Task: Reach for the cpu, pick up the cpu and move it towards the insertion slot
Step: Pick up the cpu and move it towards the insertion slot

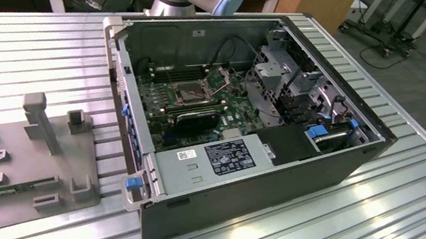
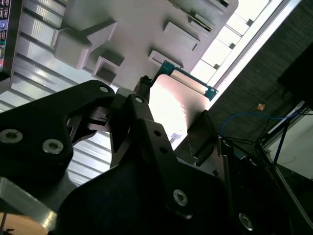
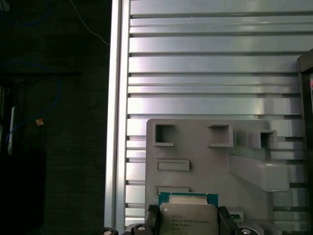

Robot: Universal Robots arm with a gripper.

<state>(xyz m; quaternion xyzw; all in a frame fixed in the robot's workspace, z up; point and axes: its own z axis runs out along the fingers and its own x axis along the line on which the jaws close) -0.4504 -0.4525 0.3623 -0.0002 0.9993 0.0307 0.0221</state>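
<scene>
Ribbed metal table (image 1: 396, 230) carrying an open computer case (image 1: 289, 167). Exterior view: the insertion slot (image 1: 191, 95) sits inside the case on green board, with a grey tray (image 1: 26, 163) beside the case. Both wrist views: the gripper (image 3: 188, 223) fingers (image 3: 152, 219) pinch the cpu (image 3: 188, 214) by opposite edges, held clear of the tray, well apart from the case.

A ribbed metal table (image 1: 400, 200) carries a grey plastic tray (image 3: 195, 147) and an open computer case (image 1: 270, 189). The tray lies directly below the tool (image 3: 188, 221), the case off beside it.
</scene>
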